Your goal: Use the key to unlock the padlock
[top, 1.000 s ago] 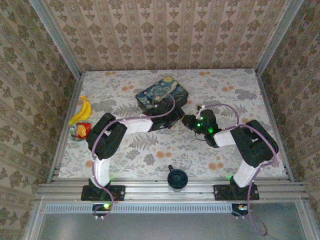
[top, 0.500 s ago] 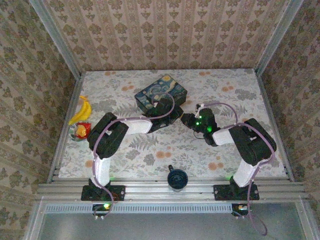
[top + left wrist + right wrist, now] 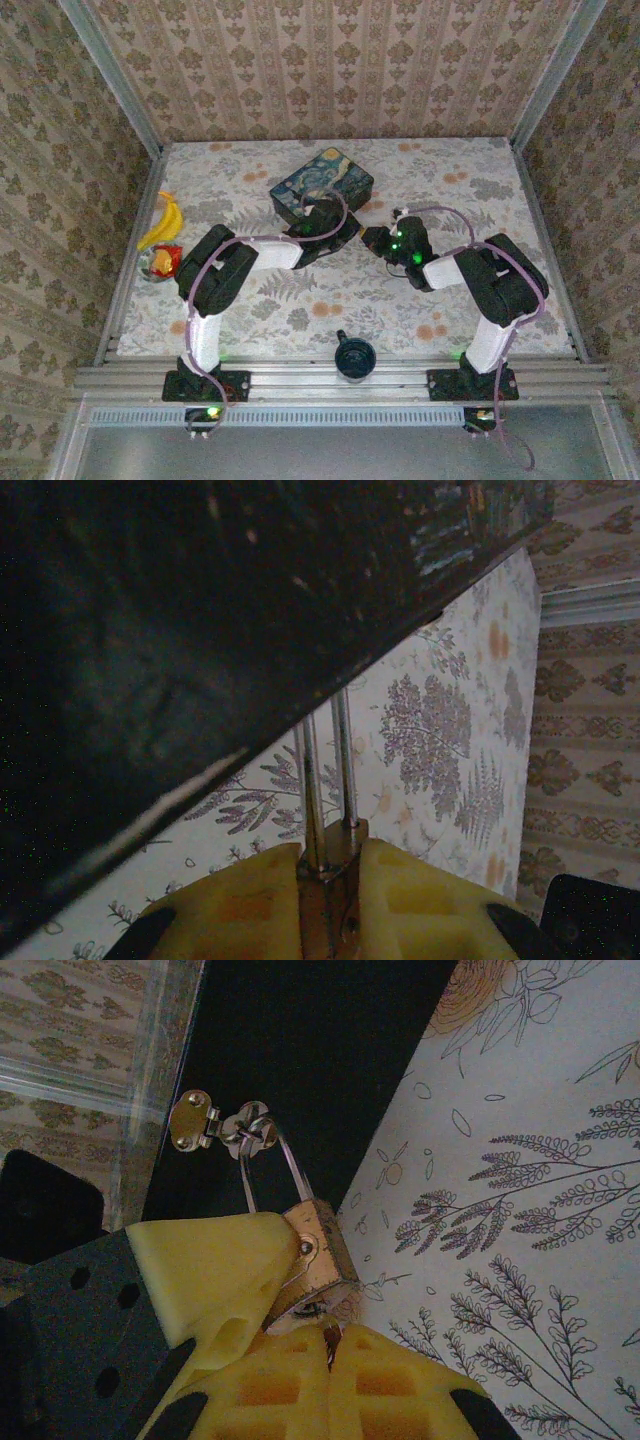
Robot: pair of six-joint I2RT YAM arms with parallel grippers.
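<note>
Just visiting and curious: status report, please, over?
Left gripper shut on padlock. Right gripper shut on key, tip at keyhole. Shackle closed, through hasp on box. Nothing blocking.

No words or numbers can be read anywhere. The brass side of the padlock (image 3: 318, 1260) is too dark and blurry to show any letters. The little red and white thing (image 3: 161, 262) next to the banana (image 3: 165, 220) may have print on it, but it is too tiny to tell
</note>
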